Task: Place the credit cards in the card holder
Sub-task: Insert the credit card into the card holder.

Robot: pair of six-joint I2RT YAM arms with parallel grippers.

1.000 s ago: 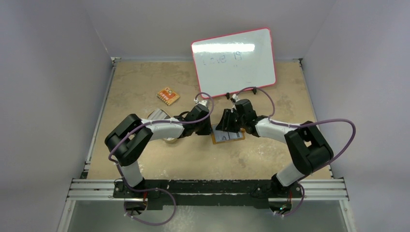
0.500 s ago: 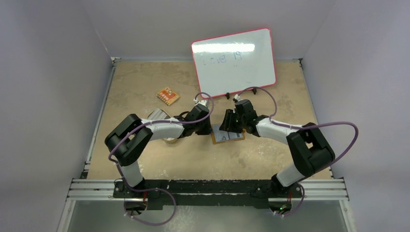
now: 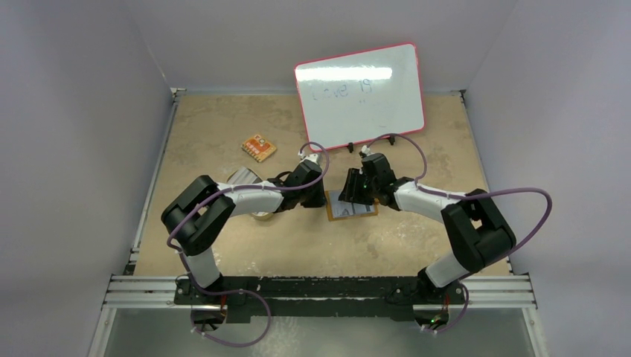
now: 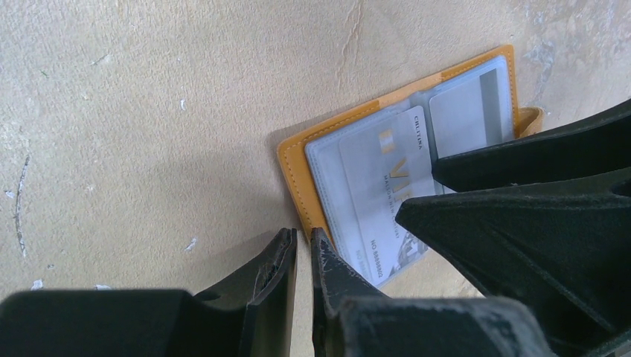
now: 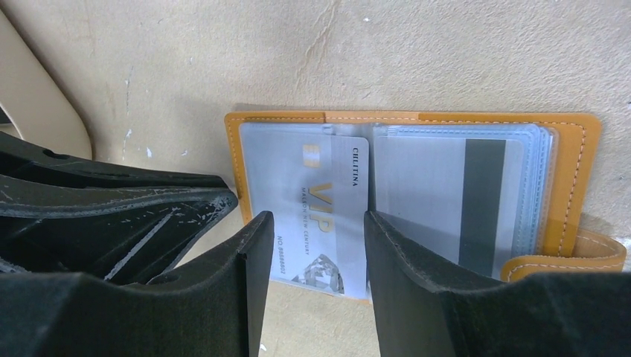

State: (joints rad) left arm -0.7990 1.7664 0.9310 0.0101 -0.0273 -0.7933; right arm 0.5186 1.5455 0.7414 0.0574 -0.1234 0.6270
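Card holder (image 5: 573, 171) on table (image 3: 216, 126) between left hand (image 4: 303, 238), right hand (image 5: 316, 217) — whiteboard (image 3: 360, 93) behind.

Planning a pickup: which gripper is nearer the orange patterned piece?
Left. The left gripper sits rightward of the orange patterned piece; the right gripper farther right, over the card holder.

From above, part of the card holder (image 3: 352, 212) is covered by the right pincer (image 3: 347, 195), and its contents are too small to be made out. The writing on the whiteboard (image 3: 361, 89) is too faint to be read. In the right wrist view, the lower part of the striped card (image 5: 446, 193) is masked by the right pincer, and a tan dish (image 5: 33, 97) is cut off by the left edge. Whether the left pincer's tips touch the holder's corner cannot be told.
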